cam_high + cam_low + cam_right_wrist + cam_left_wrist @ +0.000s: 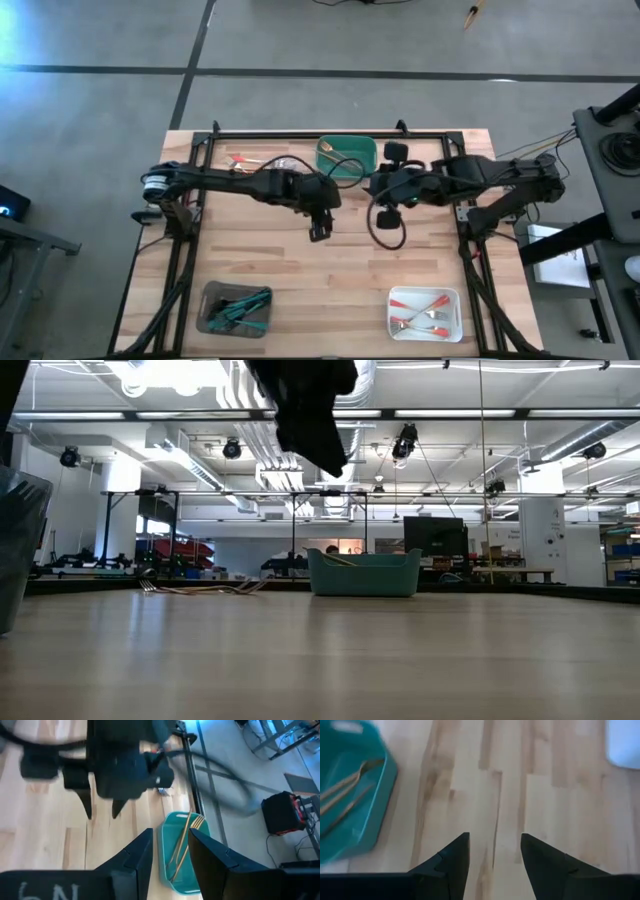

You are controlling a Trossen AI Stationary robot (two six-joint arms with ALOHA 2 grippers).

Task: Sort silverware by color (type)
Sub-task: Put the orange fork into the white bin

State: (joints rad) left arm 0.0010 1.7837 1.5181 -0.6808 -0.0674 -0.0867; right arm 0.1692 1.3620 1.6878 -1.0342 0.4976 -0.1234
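Loose silverware (256,160) lies flat on the wood at the table's far left; it also shows in the low view as silverware (200,588). A green tray (346,157) at the far middle holds gold pieces (186,842). My left gripper (495,840) hangs open over bare wood near the table's middle, as the left gripper (320,228) shows from above, with nothing between its fingers. My right gripper (170,835) is open above the table, just right of the green tray, at the right gripper (382,188).
A grey tray (236,308) with teal-handled pieces sits near left. A white tray (424,312) with red-handled pieces sits near right. A black cable loop (386,226) hangs under the right arm. Bare wood (330,290) lies between the near trays.
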